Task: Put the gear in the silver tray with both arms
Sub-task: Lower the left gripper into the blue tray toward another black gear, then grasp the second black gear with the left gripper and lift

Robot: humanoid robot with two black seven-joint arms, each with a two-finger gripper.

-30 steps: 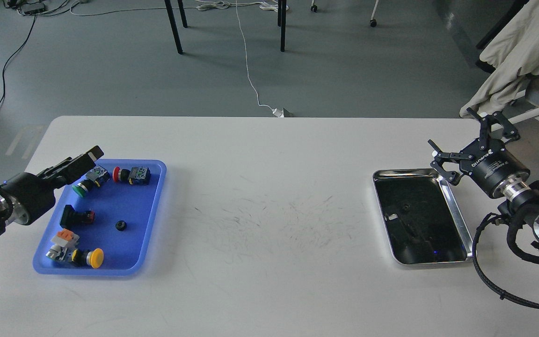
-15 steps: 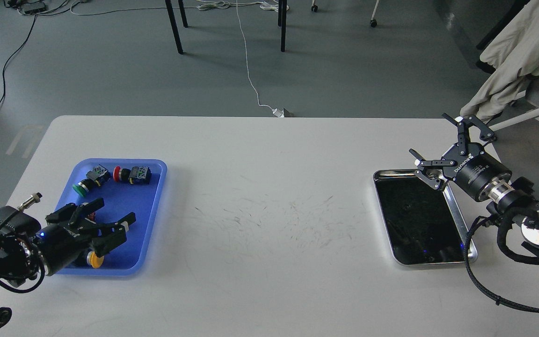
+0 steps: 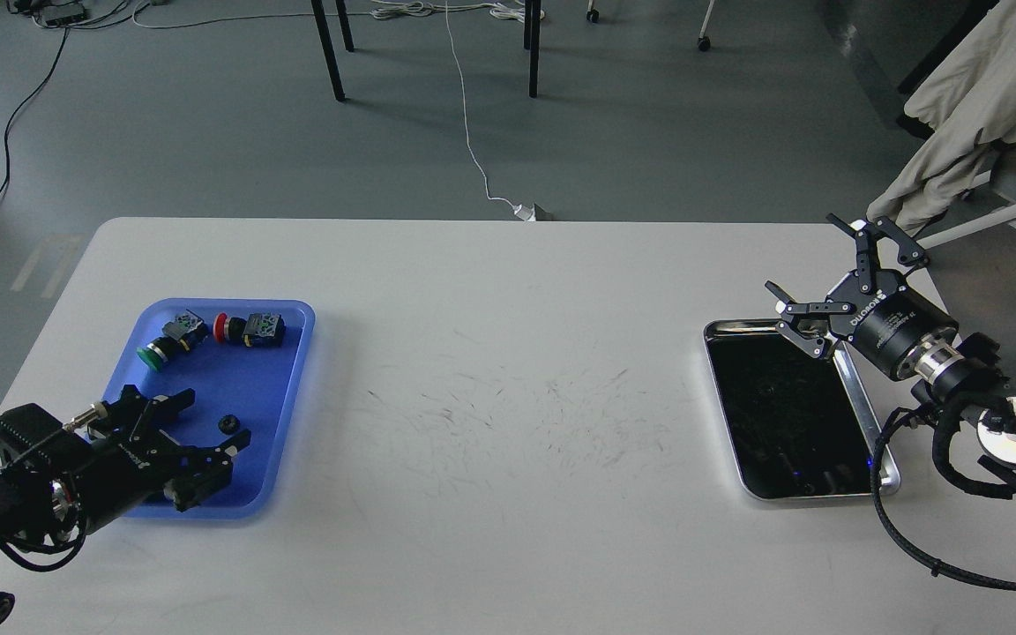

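Note:
The gear [image 3: 227, 423] is a small black toothed wheel lying in the near half of the blue plastic tray [image 3: 296, 370] at the left. My left gripper [image 3: 218, 415] is open and low over the tray's near part. The gear lies just at its fingertips, ungripped. The silver tray [image 3: 742, 326] sits at the right of the table, and its dark mirror bottom holds nothing that I can see. My right gripper [image 3: 801, 256] is open and empty, hovering over the silver tray's far right corner.
A green push button [image 3: 155, 354] and a red push button [image 3: 220, 328] lie at the far end of the blue tray. A chair draped in beige cloth [image 3: 958, 97] stands beyond the table's right edge. Black cables [image 3: 914, 538] trail from my right arm.
My left gripper dropped from the tray's far left to its near part, then eased back, uncovering the gear. My right gripper moved left and slightly nearer over the silver tray's corner.

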